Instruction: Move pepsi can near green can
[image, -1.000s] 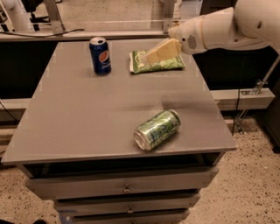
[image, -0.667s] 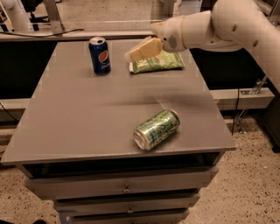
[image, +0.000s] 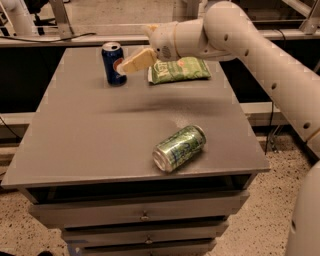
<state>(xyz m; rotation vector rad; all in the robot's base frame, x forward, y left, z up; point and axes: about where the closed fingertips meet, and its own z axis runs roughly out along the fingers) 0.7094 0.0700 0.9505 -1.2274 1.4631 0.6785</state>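
Observation:
The pepsi can (image: 111, 62) stands upright at the back left of the grey table top (image: 95, 135). The green can (image: 179, 148) lies on its side near the front right edge. My gripper (image: 125, 67) comes in from the right on a white arm, and its tan tip is right beside the pepsi can, in front of the can's right side. It holds nothing that I can see.
A flat green chip bag (image: 180, 69) lies at the back of the table, right of the pepsi can and under my arm. Drawers run below the table front. The white arm (image: 260, 55) spans the right side.
My gripper has swung left, from over the chip bag to right beside the pepsi can. Both cans and the bag have stayed put.

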